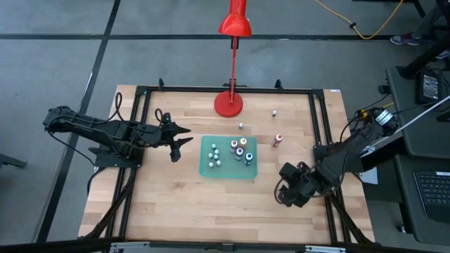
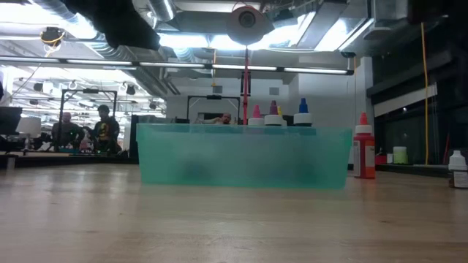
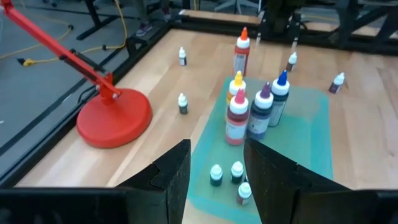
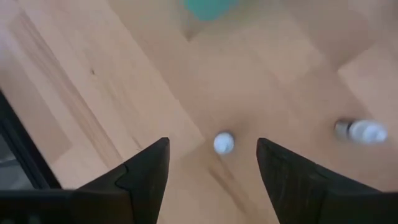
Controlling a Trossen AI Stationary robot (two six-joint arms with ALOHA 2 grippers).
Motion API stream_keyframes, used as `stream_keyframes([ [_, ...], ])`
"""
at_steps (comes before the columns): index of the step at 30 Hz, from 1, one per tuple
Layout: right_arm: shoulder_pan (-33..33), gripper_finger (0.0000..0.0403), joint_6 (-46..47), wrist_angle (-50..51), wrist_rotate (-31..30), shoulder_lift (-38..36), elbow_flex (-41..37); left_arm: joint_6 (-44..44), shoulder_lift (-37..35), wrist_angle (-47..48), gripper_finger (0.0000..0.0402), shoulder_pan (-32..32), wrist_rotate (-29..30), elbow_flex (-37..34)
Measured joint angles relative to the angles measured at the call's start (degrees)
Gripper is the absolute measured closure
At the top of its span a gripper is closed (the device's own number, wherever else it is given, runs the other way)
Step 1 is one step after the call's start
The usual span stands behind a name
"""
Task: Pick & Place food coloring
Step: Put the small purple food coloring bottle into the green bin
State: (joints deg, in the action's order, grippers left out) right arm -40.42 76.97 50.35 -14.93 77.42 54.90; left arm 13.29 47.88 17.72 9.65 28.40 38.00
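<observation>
The food coloring bottles stand mostly in a green tray (image 1: 228, 167) at the table's middle: taller ones with yellow, pink, purple and blue caps (image 3: 258, 109) and small white-capped ones (image 3: 236, 170). A red-capped bottle (image 1: 278, 140) stands on the wood to the right of the tray, and two tiny ones (image 1: 241, 126) stand beyond it. My left gripper (image 1: 186, 137) hovers open at the tray's left edge, pointing toward it. My right gripper (image 1: 287, 195) is open near the table's right front, pointing down over a tiny white-capped bottle (image 4: 223, 142) that stands on the wood below its fingers. Another small bottle (image 4: 364, 131) stands near it.
A red lamp with a round base (image 1: 228, 104) stands at the far middle of the table, its arm reaching beyond the far edge. A black frame (image 1: 225, 89) runs around the tabletop. Bare wood lies in front of the tray.
</observation>
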Motion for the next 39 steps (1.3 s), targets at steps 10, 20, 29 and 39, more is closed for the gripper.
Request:
stream_keyframes([
  [10, -9.4, 0.0072, 15.9, 0.0, -3.6, 7.0, 0.0, 0.9, 0.0, 1.2, 0.0256, 0.0, 0.0, 0.0],
  [20, -14.6, 0.0074, 24.9, -2.7, -11.7, 20.7, 0.0, 1.8, 0.0, 1.1, 0.0256, 0.0, 0.2, 0.0],
  [29, -15.4, 0.008, 26.9, -5.3, -13.9, 27.9, 0.2, 3.6, 0.0, 0.8, 0.0256, 0.0, 0.1, 0.0],
  [39, -15.5, 0.008, 29.8, -4.3, -20.7, 31.1, 0.2, 4.1, 0.0, 0.2, 0.0256, 0.0, 0.4, 0.0],
])
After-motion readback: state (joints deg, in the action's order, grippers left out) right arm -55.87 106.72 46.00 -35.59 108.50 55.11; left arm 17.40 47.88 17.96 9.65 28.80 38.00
